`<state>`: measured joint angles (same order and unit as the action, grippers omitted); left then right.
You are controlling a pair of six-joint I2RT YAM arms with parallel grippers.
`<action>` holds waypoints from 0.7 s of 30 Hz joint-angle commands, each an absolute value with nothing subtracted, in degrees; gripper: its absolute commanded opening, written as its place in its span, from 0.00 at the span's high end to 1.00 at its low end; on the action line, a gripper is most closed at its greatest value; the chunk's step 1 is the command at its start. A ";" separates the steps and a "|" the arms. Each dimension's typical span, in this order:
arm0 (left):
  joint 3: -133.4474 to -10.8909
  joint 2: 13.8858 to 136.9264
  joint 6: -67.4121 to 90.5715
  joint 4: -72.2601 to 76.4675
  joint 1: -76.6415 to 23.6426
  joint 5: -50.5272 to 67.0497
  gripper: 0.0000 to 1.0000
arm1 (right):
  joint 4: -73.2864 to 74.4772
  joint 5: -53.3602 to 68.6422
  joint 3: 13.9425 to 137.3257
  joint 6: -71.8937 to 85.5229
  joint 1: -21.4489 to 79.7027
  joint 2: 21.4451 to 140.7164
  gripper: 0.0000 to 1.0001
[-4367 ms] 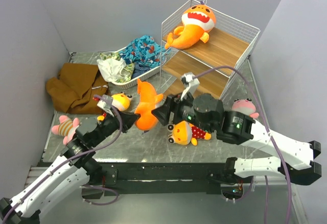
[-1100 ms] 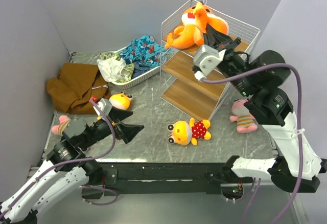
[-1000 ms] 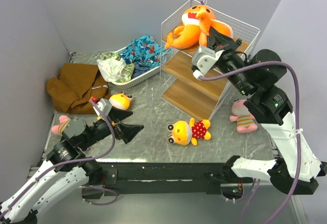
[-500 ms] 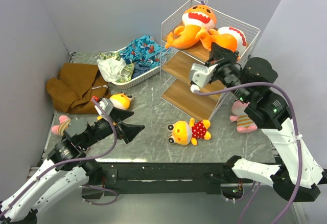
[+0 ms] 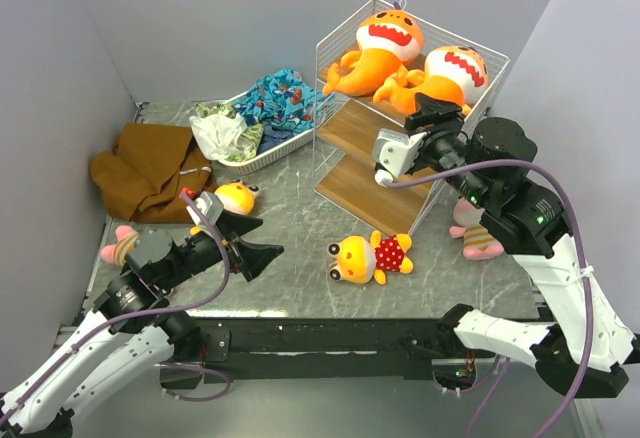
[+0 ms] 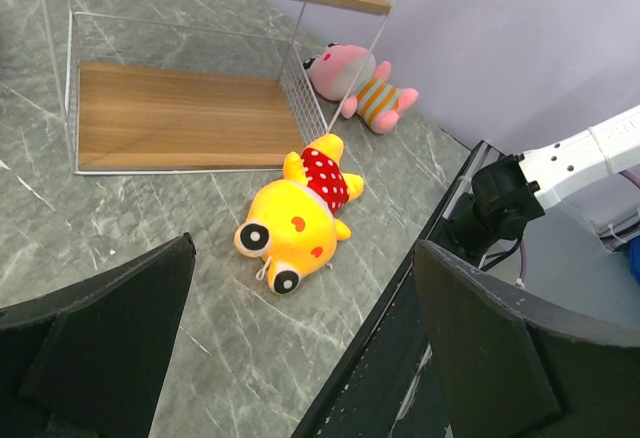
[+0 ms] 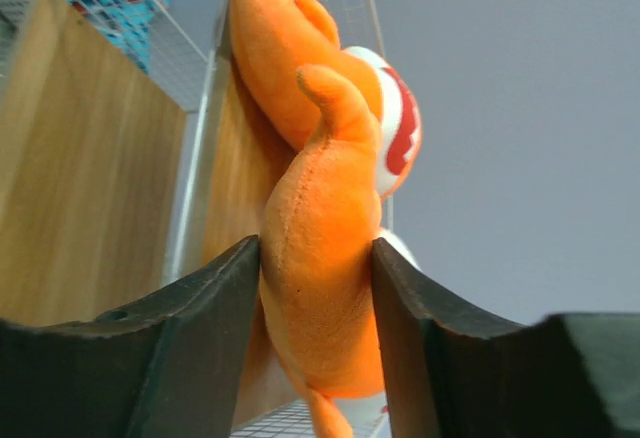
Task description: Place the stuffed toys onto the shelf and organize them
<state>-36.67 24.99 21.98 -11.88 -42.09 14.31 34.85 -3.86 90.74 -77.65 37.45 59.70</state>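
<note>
Two shark plushes (image 5: 450,73) on the shelf (image 5: 355,123) — right gripper (image 7: 315,258) clamps one.

Grey marble table (image 5: 300,248): shelf (image 5: 370,183) back right, basket (image 5: 262,161) beside it, brown cloth (image 5: 145,168) left, yellow doll (image 5: 368,258) front, second doll (image 5: 236,198) by cloth, pink plush (image 5: 478,233) right, second pink plush (image 5: 118,246) left (half hidden).

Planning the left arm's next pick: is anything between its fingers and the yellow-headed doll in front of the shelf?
Nothing visible does. The left gripper is open, and only bare grey marble tabletop lies between it and the yellow-headed doll in the red polka-dot dress.
</note>
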 commanded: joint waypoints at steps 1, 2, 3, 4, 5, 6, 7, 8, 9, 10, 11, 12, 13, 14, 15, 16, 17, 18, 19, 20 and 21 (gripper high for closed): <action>-38.94 25.57 22.06 -10.02 -42.10 15.82 0.04 | 37.35 -3.25 92.29 -70.41 37.09 58.01 0.42; -39.02 25.92 22.06 -10.02 -42.10 15.91 0.04 | 37.35 -3.25 92.11 -69.97 37.09 57.75 0.41; -38.94 26.01 21.97 -10.02 -42.10 15.91 0.04 | 37.18 -3.08 92.02 -69.00 37.00 57.74 0.39; -39.11 26.10 22.06 -9.85 -42.19 16.00 0.03 | 36.48 -2.90 91.93 -68.47 37.00 57.57 0.38; -39.11 26.19 22.15 -10.02 -42.10 16.08 0.04 | 36.04 -2.81 91.67 -67.86 37.00 57.22 0.37; -39.11 26.28 22.24 -10.02 -42.10 16.08 0.04 | 35.25 -2.55 91.50 -65.76 37.09 56.96 0.35; -39.11 26.19 22.24 -9.93 -42.10 16.00 0.04 | 33.33 -2.29 91.41 -64.00 37.09 56.78 0.35; -39.02 26.10 22.32 -9.84 -42.19 16.08 0.04 | 32.61 -2.02 91.58 -61.81 37.00 56.52 0.34; -38.94 25.93 22.32 -9.67 -42.19 16.08 0.03 | 32.17 -2.02 91.76 -57.70 37.09 56.51 0.33; -38.94 25.93 22.32 -9.75 -42.19 15.91 0.04 | 31.73 -1.93 91.58 -56.35 37.09 56.51 0.33; -38.94 25.93 22.32 -9.84 -42.19 15.91 0.04 | 31.73 -1.59 91.23 -55.73 37.09 56.34 0.32; -38.94 25.75 22.32 -9.76 -42.10 15.82 0.04 | 31.73 -1.58 90.80 -55.64 37.18 56.08 0.32; -38.94 25.75 22.32 -9.76 -42.10 15.73 0.04 | 31.12 -1.41 89.83 -55.37 37.18 55.90 0.31; -38.94 25.84 22.32 -9.84 -42.10 15.73 0.04 | 30.68 -1.32 89.65 -54.85 37.09 55.64 0.30; -39.02 25.93 22.32 -9.93 -42.19 15.73 0.03 | 30.33 -0.80 89.65 -53.45 37.09 55.63 0.29; -39.02 25.84 22.41 -9.93 -42.19 15.73 0.03 | 30.50 -0.18 90.34 -52.74 37.09 55.72 0.28; -39.02 25.84 22.41 -10.02 -42.19 15.82 0.04 | 30.85 0.17 90.87 -52.13 37.09 55.81 0.27; -39.02 25.93 22.41 -10.02 -42.19 15.73 0.04 | 31.20 2.87 91.49 -51.16 37.18 55.90 0.27; -38.94 25.75 22.50 -10.02 -42.10 15.65 0.04 | 31.81 3.68 92.71 -50.72 37.09 56.07 0.26; -39.02 25.75 22.50 -10.02 -42.19 15.64 0.04 | 31.90 4.13 93.16 -49.67 37.09 56.51 0.25; -38.94 25.75 22.59 -9.93 -42.10 15.56 0.04 | 32.08 4.65 93.60 -49.48 37.09 56.86 0.25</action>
